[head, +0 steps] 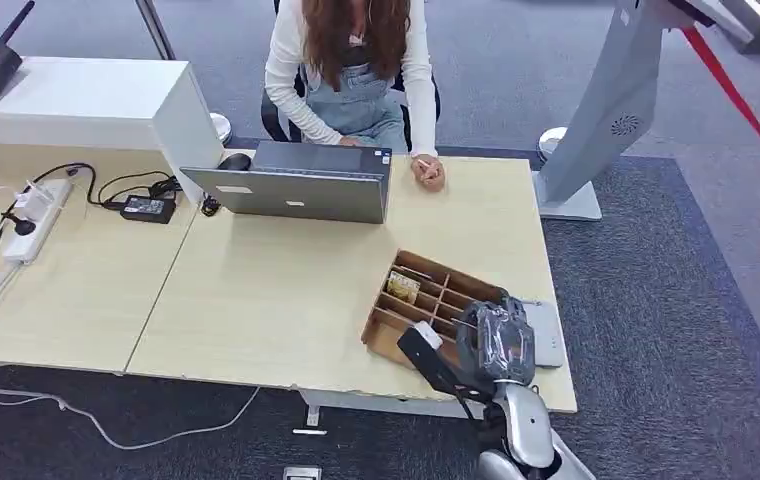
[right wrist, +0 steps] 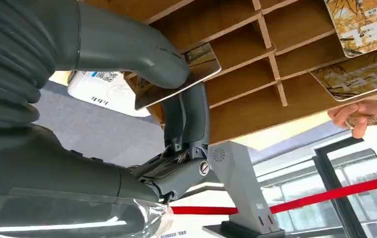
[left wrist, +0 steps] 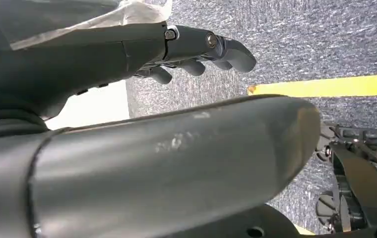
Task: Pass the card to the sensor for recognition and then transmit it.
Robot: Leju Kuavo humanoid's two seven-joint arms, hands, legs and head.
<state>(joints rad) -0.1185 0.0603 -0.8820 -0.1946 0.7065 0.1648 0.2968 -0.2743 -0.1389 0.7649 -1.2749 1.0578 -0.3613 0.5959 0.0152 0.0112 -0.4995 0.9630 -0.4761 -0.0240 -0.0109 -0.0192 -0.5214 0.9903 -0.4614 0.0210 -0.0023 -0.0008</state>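
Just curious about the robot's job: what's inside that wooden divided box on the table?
The wooden box holds patterned cards in far compartments; the right hand pinches another card and covers the nearer compartments.

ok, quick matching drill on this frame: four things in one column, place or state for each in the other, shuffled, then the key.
Things
1. right hand
2. left hand
3. laptop
4. wooden organizer

Places or states
A. open lid, on the table in front of the seated person
B. pinching a card over the wooden compartments
C. near the table's front edge, a card lying in one compartment
D. holding nothing, hanging above grey carpet with a yellow stripe

Pairs: 1-B, 2-D, 3-A, 4-C
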